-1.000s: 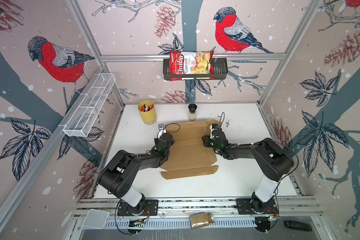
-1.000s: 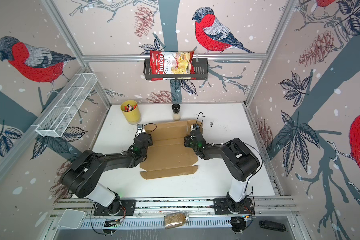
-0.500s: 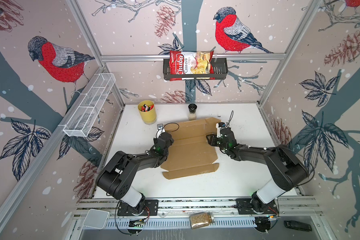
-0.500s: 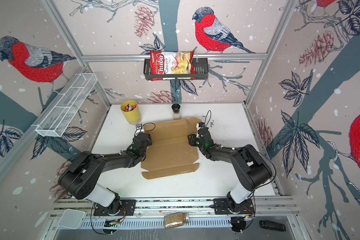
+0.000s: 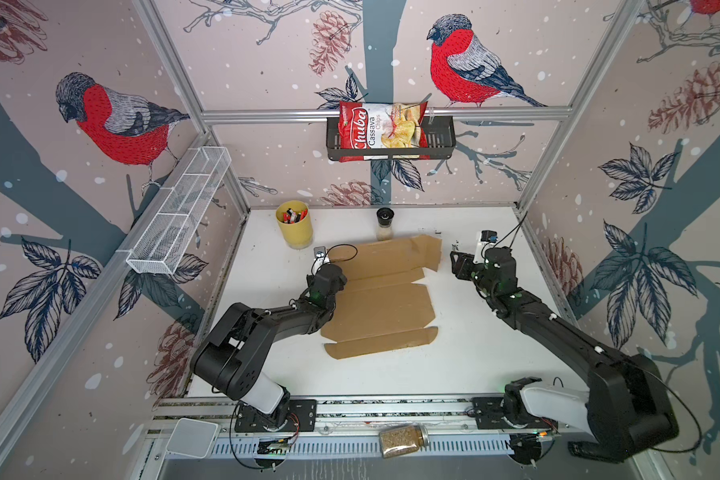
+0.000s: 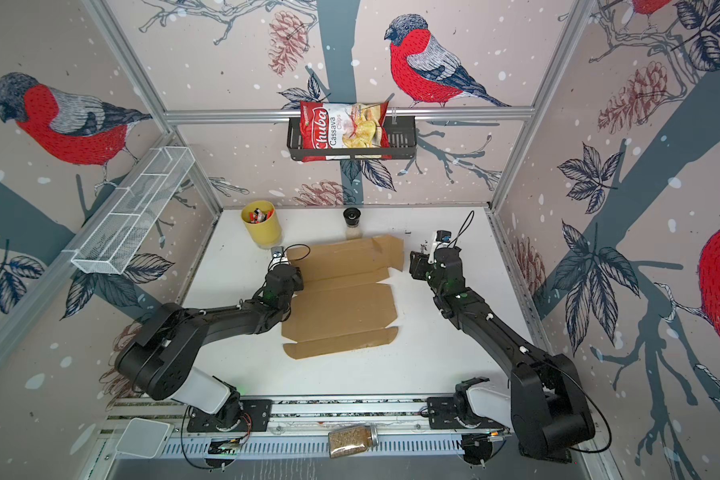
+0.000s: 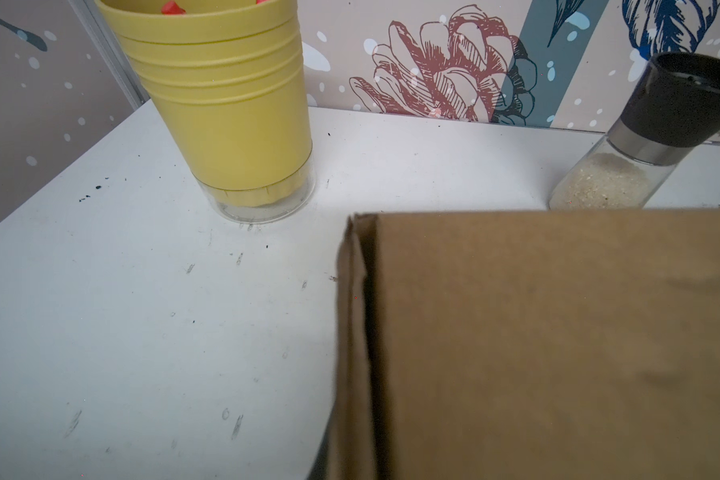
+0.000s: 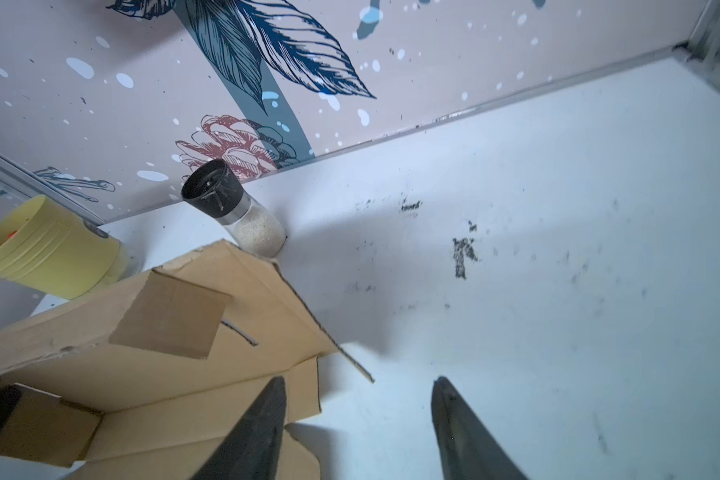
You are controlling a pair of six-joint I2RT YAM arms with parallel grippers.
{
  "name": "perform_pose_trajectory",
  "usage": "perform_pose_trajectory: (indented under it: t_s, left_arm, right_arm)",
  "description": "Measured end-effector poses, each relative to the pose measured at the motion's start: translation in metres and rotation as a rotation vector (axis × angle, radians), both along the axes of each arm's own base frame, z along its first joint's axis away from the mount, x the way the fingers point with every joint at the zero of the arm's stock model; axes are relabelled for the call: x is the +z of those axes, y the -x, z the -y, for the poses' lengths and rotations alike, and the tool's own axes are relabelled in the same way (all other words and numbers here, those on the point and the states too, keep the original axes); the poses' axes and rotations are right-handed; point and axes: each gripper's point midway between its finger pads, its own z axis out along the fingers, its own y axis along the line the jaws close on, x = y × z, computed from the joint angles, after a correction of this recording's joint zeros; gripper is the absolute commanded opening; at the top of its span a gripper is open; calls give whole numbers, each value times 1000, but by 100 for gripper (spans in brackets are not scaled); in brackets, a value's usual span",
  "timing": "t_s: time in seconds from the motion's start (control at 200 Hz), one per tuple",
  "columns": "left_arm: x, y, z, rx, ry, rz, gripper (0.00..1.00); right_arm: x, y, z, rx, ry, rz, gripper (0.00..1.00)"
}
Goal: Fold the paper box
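Your right gripper point(image 8: 358, 434) hangs open and empty beside the flap nearest the grinder point(image 5: 385, 223), the paper box point(image 5: 381, 303) stretches lengthwise from that grinder toward the bases, and your left gripper point(image 5: 334, 277) sits shut at its opposite edge.

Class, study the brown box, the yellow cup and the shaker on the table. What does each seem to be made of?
Box: corrugated cardboard, matte brown; its cut edge shows ribbing. Yellow cup: probably plastic, satin, with moulded rings. Shaker: clear glass or plastic body, grains visible inside, black cap likely plastic, metal-looking band.
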Motion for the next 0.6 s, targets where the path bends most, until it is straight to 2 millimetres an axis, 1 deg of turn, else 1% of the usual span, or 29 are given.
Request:
perform_pose_trajectory:
  t_s: [0.1, 0.265, 0.365, 0.46, 0.6]
  left_arm:
    - [0, 0, 1, -5, -2, -5, 5]
    - [0, -2, 3, -18, -14, -11, 5]
    - [1, -5, 6, -28, -21, -18, 5]
    - [0, -6, 7, -35, -27, -22, 5]
    - [1, -9, 8, -37, -26, -26, 4]
  right_arm:
    - [3, -15, -9, 53, 67, 5, 58]
    - [-6, -33, -22, 132, 153, -17, 57]
    - [-10, -42, -34, 198, 184, -17, 55]
    - [-15, -45, -46, 256, 216, -22, 52]
    - [-25, -43, -53, 303, 240, -45, 45]
